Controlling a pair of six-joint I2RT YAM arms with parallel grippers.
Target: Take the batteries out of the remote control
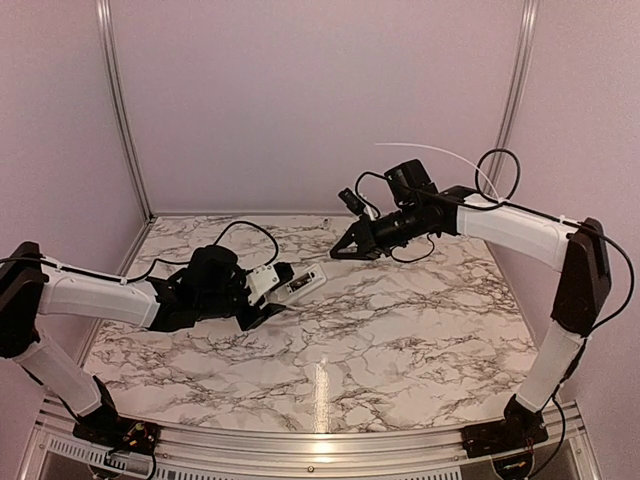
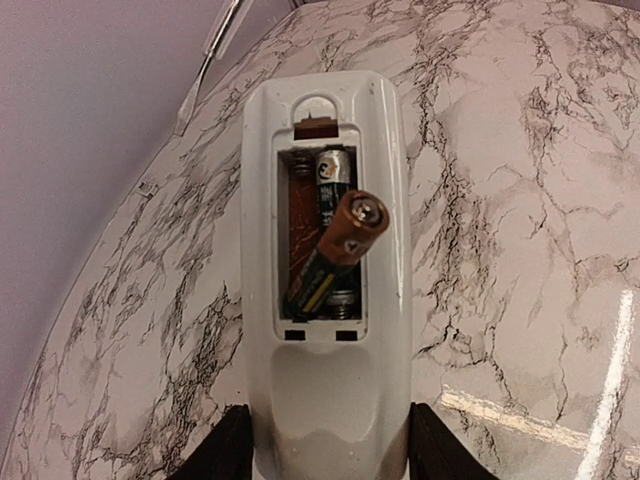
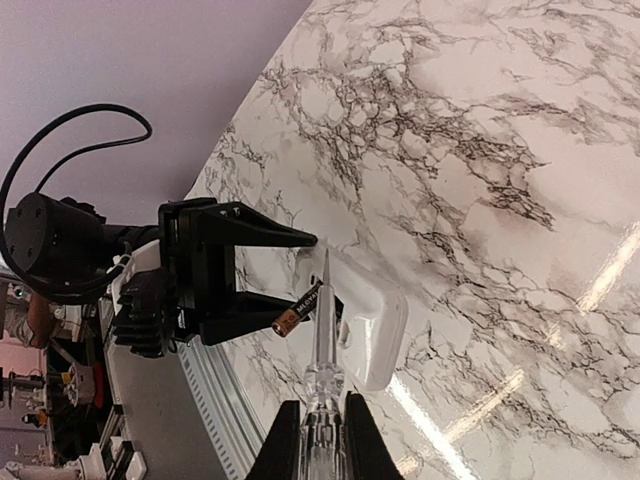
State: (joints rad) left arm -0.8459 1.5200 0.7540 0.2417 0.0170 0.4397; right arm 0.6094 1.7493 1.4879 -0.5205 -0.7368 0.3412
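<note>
Left gripper [image 2: 330,455], half-open, clamps remote [image 2: 325,400]. One battery [image 2: 340,250] tilts out toward 1 o'clock; second battery [image 2: 333,175] sits seated. Right gripper [image 3: 320,445] is closed on pry tool [image 3: 322,330]. Neither is out.

Soft, even overhead light, with a mild lilac cast on the walls [image 1: 300,100]. The bench [image 1: 420,340] is glossy: a thin white glare streak [image 1: 322,395] sits low centre in the top view, and more streaks show lower right in both wrist views. Shadows are faint and diffuse. Wrist views bow hard at the edges. Bottom edges near the lens are slightly soft; the rest is sharp.
</note>
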